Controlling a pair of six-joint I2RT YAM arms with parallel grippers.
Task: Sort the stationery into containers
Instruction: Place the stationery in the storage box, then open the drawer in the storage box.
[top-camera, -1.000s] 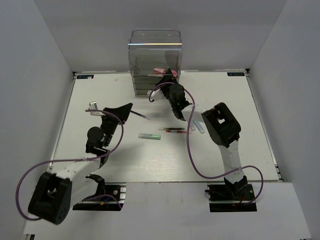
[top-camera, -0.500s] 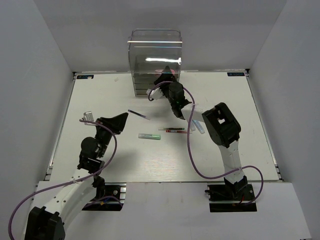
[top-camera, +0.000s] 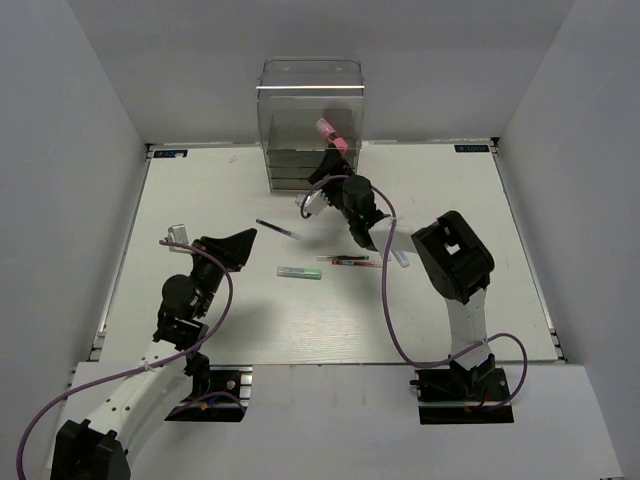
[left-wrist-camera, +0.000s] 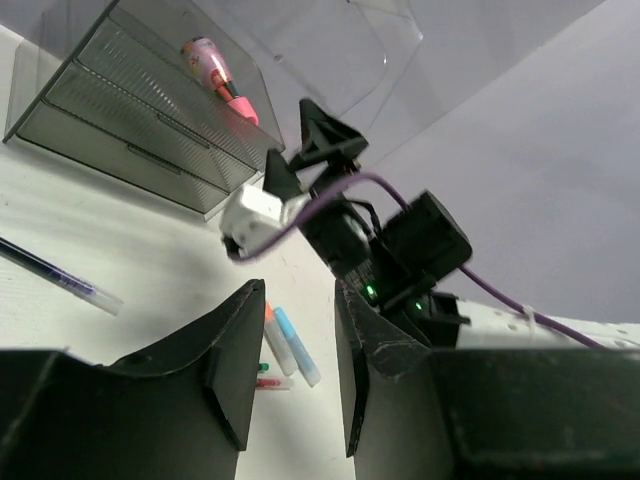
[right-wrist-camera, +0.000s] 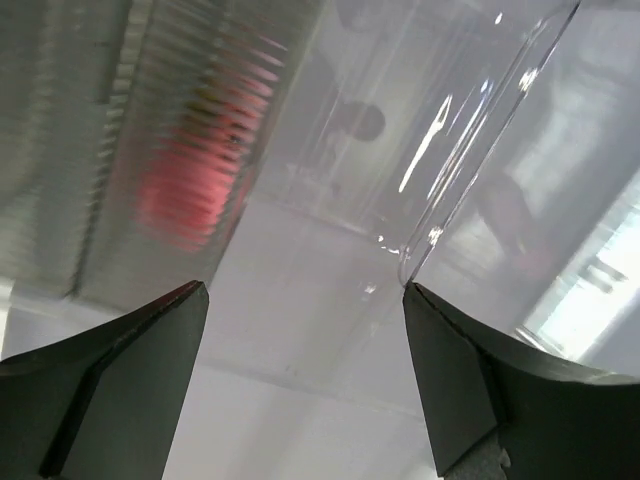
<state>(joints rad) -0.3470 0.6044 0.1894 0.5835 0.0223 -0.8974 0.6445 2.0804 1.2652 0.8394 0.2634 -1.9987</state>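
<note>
Right hand (right-wrist-camera: 304, 287), spread wide, just short of pink marker (top-camera: 331, 136) atop grey drawers (top-camera: 290, 172).

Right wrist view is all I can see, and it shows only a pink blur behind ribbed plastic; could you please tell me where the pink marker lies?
Observer: The pink marker lies on top of the drawers, inside the open upper part of the cabinet.
Operator: Thank you. Which pens are not yet sorted?
Observer: Among others, a dark pen, a green-capped marker and two thin pens lie on the table.
Operator: And the left end effector?
Observer: The left end effector is open and holds nothing.
</note>
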